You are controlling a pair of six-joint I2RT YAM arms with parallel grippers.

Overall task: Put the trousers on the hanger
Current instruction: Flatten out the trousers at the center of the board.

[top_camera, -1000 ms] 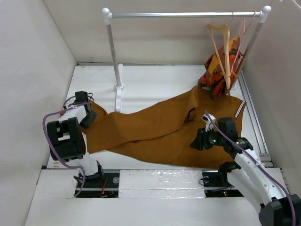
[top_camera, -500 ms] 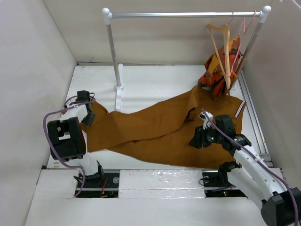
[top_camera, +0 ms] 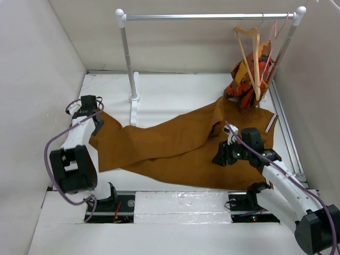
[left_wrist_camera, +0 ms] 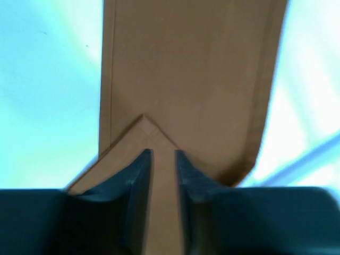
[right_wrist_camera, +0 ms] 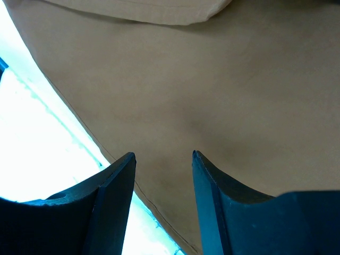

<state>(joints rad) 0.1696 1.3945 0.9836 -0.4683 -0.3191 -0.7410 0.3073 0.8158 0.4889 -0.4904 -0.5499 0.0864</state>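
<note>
You are early in this job: the long rust-brown cloth trousers (top_camera: 180, 149) lie spread flat on the white table (top_camera: 175, 90), running from the near left corner up towards the far right. The pale wooden triangular hanger (top_camera: 249, 53) hangs by its thin metal hook from the silver clothes rail (top_camera: 212, 17) at the far right. No part of the cloth has been passed over its crossbar yet.

Your left gripper (left_wrist_camera: 162, 154) is at the left end of the trousers. In its wrist view the fingers (left_wrist_camera: 141, 170) are drawn close together with a folded corner of the cloth showing beneath the narrow gap, so I judge it slightly open above the leg end, holding nothing. Your right gripper (right_wrist_camera: 162, 155) sits low over the right half of the trousers, towards their near edge. Its jaws stand well apart with only flat cloth showing beneath them, so it is released and grasping nothing. Whether its tips touch the fabric, I cannot tell.

A smaller orange-red-yellow patterned garment (top_camera: 245, 79) hangs bunched at the far right, just beside the hanger and above the far right end of the trousers. A thin pink wire hanger (top_camera: 276, 42) hangs on the rail to its right.

What is left is nearly everything: take a hold with both sides, gather or fold the legs, lift them, feed them over the wooden crossbar and let the trousers hang evenly
</note>
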